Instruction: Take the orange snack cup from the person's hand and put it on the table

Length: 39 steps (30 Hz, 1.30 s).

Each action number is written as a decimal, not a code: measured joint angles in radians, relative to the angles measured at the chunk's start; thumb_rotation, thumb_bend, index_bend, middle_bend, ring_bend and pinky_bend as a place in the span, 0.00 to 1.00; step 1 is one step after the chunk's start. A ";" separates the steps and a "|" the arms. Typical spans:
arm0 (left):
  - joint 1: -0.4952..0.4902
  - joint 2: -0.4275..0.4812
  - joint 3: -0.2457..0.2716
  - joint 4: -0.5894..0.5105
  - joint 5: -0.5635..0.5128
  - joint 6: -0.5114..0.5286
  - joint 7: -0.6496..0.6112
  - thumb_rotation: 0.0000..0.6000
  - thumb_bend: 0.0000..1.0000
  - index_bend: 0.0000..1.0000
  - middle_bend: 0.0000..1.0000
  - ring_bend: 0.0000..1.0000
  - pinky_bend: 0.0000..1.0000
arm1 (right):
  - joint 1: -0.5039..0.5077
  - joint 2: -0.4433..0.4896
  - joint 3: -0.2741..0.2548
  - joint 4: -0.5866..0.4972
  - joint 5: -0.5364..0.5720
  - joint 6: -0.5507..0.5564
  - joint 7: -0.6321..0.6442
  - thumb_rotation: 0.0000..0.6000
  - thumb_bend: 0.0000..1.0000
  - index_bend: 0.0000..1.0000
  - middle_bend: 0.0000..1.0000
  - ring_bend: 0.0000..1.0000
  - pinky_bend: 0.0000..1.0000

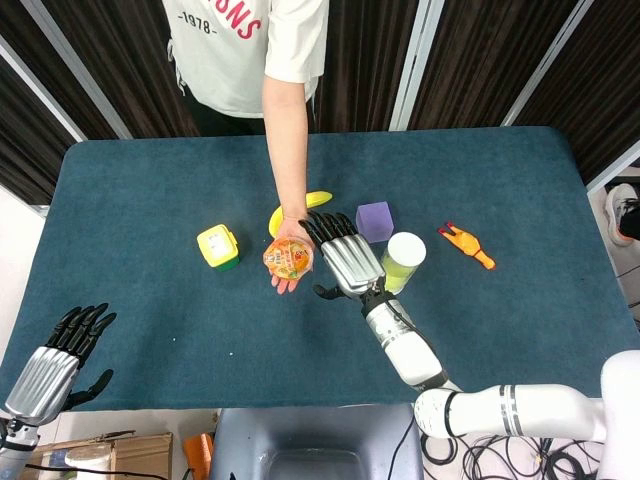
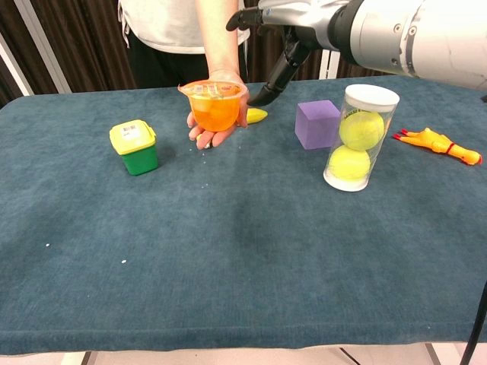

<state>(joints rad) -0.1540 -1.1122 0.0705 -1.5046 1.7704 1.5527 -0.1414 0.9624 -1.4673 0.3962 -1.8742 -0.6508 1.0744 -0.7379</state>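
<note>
The bench (image 1: 150,190) is a broad rectangle covered in dark teal, felt-like cloth with rounded far corners. A person in a white printed shirt (image 1: 245,50) stands at its far edge, one bare arm stretched over the cloth.

The right robot hand (image 1: 340,252), ribbed silver metal at the back with glossy black fingers, hovers just to the right of the person's hand (image 1: 290,255). Its fingers are spread and it holds nothing; from the head view it sits close beside the cup without clearly touching it. The left robot hand (image 1: 55,360), of the same build, hangs near the bench's near-left corner, fingers apart and empty.

A clear plastic tube (image 2: 356,137) with a white lid stands upright on the cloth and holds 2 fuzzy yellow tennis balls stacked one on the other. Just left of it sits a matte purple cube (image 2: 317,123).

The orange snack cup (image 2: 215,103) rests in the person's upturned palm, above the cloth: a translucent tapered tub with a printed foil lid.

Further left stands a small green box with a yellow lid (image 2: 135,146). A smooth yellow banana-shaped piece (image 2: 256,115) lies behind the person's hand, and an orange rubber chicken (image 2: 437,143) lies flat at the far right.
</note>
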 measured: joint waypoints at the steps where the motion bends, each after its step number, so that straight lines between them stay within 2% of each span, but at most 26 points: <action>1: -0.001 0.000 0.000 0.000 -0.001 -0.002 -0.001 1.00 0.37 0.00 0.00 0.00 0.06 | 0.006 0.001 -0.005 0.005 0.003 0.002 0.004 1.00 0.14 0.00 0.00 0.00 0.00; 11: 0.001 0.002 0.003 0.001 0.001 0.005 -0.004 1.00 0.37 0.00 0.00 0.00 0.06 | 0.059 -0.046 -0.022 0.074 0.034 0.003 0.023 1.00 0.14 0.00 0.00 0.00 0.00; 14: 0.002 0.000 0.005 0.002 0.004 0.006 -0.001 1.00 0.37 0.00 0.00 0.00 0.06 | 0.082 -0.086 -0.021 0.115 0.041 0.002 0.033 1.00 0.14 0.08 0.01 0.00 0.00; 16: 0.002 0.000 0.007 0.002 0.005 0.005 -0.001 1.00 0.37 0.00 0.00 0.00 0.06 | 0.099 -0.116 -0.021 0.145 0.043 0.008 0.037 1.00 0.14 0.17 0.06 0.00 0.00; 23: 0.005 0.001 0.009 0.006 0.010 0.013 -0.005 1.00 0.37 0.00 0.00 0.00 0.06 | 0.138 -0.179 -0.022 0.202 0.057 0.046 0.032 1.00 0.14 0.32 0.18 0.00 0.06; 30: 0.006 0.001 0.010 0.006 0.013 0.019 -0.004 1.00 0.37 0.00 0.00 0.00 0.06 | 0.158 -0.206 -0.027 0.235 0.081 0.050 0.020 1.00 0.14 0.36 0.22 0.02 0.09; 34: 0.008 0.002 0.010 0.007 0.013 0.022 -0.007 1.00 0.37 0.00 0.00 0.00 0.06 | 0.162 -0.219 -0.034 0.252 0.064 0.054 0.024 1.00 0.14 0.43 0.27 0.09 0.17; 38: 0.009 0.002 0.010 0.008 0.015 0.027 -0.008 1.00 0.37 0.00 0.00 0.00 0.06 | 0.164 -0.241 -0.049 0.278 0.048 0.056 0.027 1.00 0.14 0.46 0.30 0.11 0.19; 39: 0.009 0.002 0.010 0.008 0.016 0.028 -0.009 1.00 0.37 0.00 0.00 0.00 0.06 | 0.165 -0.244 -0.051 0.283 0.045 0.056 0.027 1.00 0.14 0.49 0.33 0.15 0.23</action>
<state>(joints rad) -0.1447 -1.1099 0.0803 -1.4967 1.7861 1.5805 -0.1499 1.1274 -1.7117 0.3453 -1.5916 -0.6057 1.1305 -0.7113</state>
